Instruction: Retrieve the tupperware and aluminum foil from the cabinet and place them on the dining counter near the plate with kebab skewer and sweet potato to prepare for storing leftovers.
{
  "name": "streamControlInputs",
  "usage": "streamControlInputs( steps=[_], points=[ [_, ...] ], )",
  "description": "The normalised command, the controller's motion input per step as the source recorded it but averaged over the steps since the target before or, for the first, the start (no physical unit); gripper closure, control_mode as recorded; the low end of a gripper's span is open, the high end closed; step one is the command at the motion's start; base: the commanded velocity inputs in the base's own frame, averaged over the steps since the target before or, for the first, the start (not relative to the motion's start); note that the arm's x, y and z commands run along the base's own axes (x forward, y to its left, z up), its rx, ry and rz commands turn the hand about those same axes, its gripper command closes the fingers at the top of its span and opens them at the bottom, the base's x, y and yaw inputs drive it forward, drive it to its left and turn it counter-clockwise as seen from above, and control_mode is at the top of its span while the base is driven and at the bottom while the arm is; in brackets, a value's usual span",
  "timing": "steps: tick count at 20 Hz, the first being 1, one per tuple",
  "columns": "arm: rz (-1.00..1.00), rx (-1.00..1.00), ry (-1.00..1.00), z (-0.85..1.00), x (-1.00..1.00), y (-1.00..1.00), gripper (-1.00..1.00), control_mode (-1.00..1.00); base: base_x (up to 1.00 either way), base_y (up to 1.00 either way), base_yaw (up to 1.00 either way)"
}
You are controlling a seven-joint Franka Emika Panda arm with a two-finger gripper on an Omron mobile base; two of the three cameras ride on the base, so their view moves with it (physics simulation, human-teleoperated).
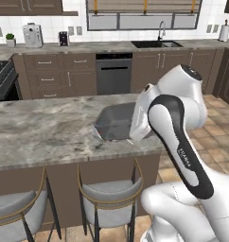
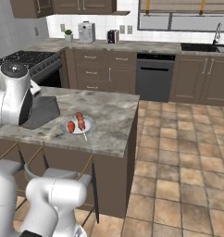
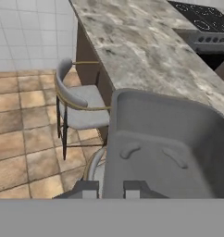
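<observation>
Tupperware is held above the stone dining counter (image 1: 45,127), gripper (image 3: 111,189) clamped on its rim; lower it level beside the plate (image 2: 79,125).

Arm rises from base, elbow bent high, forearm reaching fwd & down w/ wrist angled low. Gripper (image 3: 111,189) seen in hand view: two dark finger tips at bottom, jaws closed down narrow on the near rim of the tupperware (image 3: 169,139). In both base views, hand itself is visible at the tupperware's rim.
</observation>
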Motion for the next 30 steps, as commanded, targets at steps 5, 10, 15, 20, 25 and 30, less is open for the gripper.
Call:
streamControlInputs(
  steps=[5,10,15,20,25,30],
  points=[
    [0.02,-0.04,-0.05,-0.57,0.49,0.45,1.00,-1.00,0.00,0.00,0.00],
    [0.00,0.01,-0.04,-0.49,0.47,0.38,1.00,-1.00,0.00,0.00,0.00],
    [0.00,0.09,0.00,-0.25,0.60,0.24,1.00,-1.00,0.00,0.00,0.00],
    [0.05,0.11,0.07,-0.07,0.74,0.14,1.00,-1.00,0.00,0.00,0.00],
    [0.10,0.03,0.11,-0.14,0.69,0.30,1.00,-1.00,0.00,0.00,0.00],
    [0.10,0.00,0.11,-0.36,0.65,0.40,1.00,-1.00,0.00,0.00,0.00]
  ],
)
